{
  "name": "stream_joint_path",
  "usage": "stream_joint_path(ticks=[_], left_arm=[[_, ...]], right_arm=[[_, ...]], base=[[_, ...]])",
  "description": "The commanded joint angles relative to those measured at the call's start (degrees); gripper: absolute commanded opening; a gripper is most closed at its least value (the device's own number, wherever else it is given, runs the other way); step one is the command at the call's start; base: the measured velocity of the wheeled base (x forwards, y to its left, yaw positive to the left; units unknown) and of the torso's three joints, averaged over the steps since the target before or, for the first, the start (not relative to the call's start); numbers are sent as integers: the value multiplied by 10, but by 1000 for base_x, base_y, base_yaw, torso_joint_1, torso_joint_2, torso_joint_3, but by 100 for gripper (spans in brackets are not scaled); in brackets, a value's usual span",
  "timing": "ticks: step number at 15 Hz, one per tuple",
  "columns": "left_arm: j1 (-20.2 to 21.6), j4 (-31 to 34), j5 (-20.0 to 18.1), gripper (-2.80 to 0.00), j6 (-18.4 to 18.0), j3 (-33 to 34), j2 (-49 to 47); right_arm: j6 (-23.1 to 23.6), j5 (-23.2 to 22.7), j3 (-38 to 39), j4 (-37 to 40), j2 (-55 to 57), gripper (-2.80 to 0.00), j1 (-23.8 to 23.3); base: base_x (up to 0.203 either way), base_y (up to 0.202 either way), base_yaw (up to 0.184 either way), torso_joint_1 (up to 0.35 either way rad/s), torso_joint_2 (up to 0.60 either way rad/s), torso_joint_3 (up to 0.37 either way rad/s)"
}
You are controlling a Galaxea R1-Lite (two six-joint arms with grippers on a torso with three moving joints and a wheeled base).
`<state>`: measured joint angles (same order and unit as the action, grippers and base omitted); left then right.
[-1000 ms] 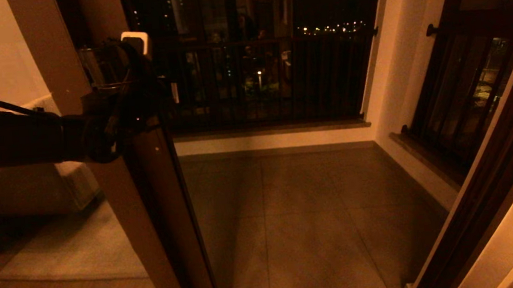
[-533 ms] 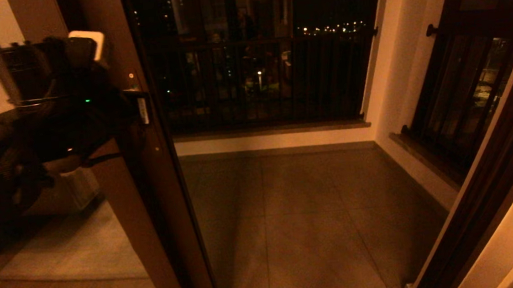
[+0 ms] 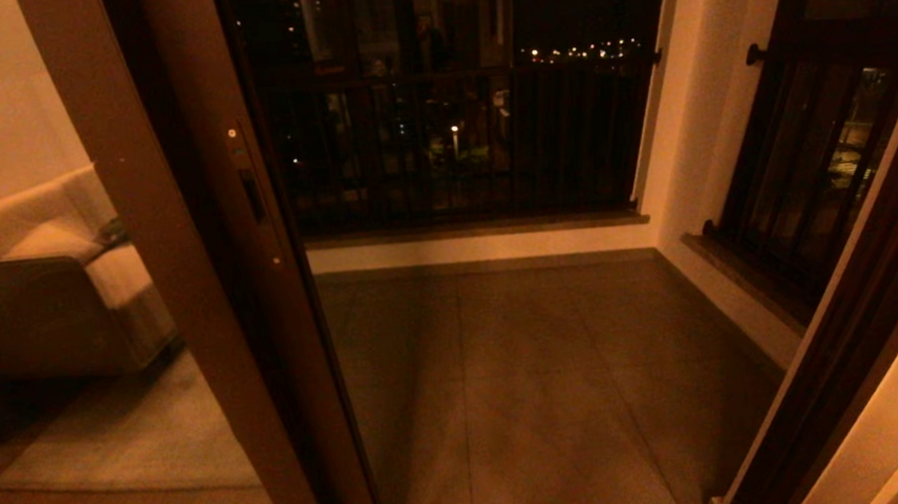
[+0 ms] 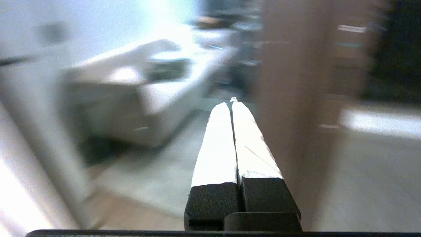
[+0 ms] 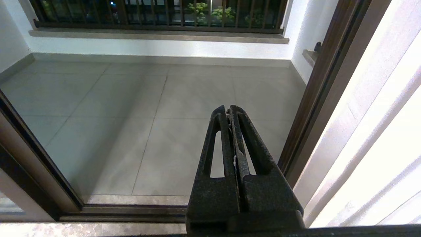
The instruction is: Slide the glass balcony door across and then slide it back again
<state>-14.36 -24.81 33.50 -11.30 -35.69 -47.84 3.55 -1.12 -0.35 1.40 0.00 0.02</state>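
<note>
The glass balcony door [image 3: 178, 265] stands at the left of the opening, a sofa seen through its glass. On its brown stile the narrow dark handle slot [image 3: 253, 197] shows bare, with nothing touching it. Neither arm appears in the head view. In the left wrist view my left gripper [image 4: 231, 104] is shut and empty, with the brown stile [image 4: 289, 98] just beside it and apart from it. My right gripper [image 5: 228, 110] is shut and empty, hanging over the balcony floor near the door track [image 5: 131, 210].
The doorway opens onto a tiled balcony floor [image 3: 524, 390]. A dark barred railing [image 3: 456, 139] closes the far side and a barred window [image 3: 810, 159] the right wall. The dark door jamb [image 3: 863, 315] runs down the right.
My left arm, which was at the door's handle a second ago, has drawn back to the left and left the head view. The door has stayed where it was.
</note>
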Motion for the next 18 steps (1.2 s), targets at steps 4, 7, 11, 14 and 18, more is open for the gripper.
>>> stream_joint_path(ticks=[4, 7, 11, 14, 18], left_arm=[[86, 156, -9, -280, -4, 58, 295], [135, 218, -56, -280, -8, 146, 419], [143, 216, -221, -280, -4, 334, 472], [144, 209, -324, -280, 18, 356, 478], [144, 195, -372, -280, 47, 379, 478]], right_arm=[[1, 0, 0, 0, 0, -280, 0], [1, 0, 0, 0, 1, -280, 0], [1, 0, -1, 0, 1, -280, 0], [0, 0, -1, 0, 0, -280, 0], [-1, 0, -1, 0, 0, -280, 0]], base=[[0, 0, 0, 0, 0, 0], [0, 0, 0, 0, 0, 0], [0, 0, 0, 0, 0, 0], [0, 0, 0, 0, 0, 0], [0, 0, 0, 0, 0, 0]])
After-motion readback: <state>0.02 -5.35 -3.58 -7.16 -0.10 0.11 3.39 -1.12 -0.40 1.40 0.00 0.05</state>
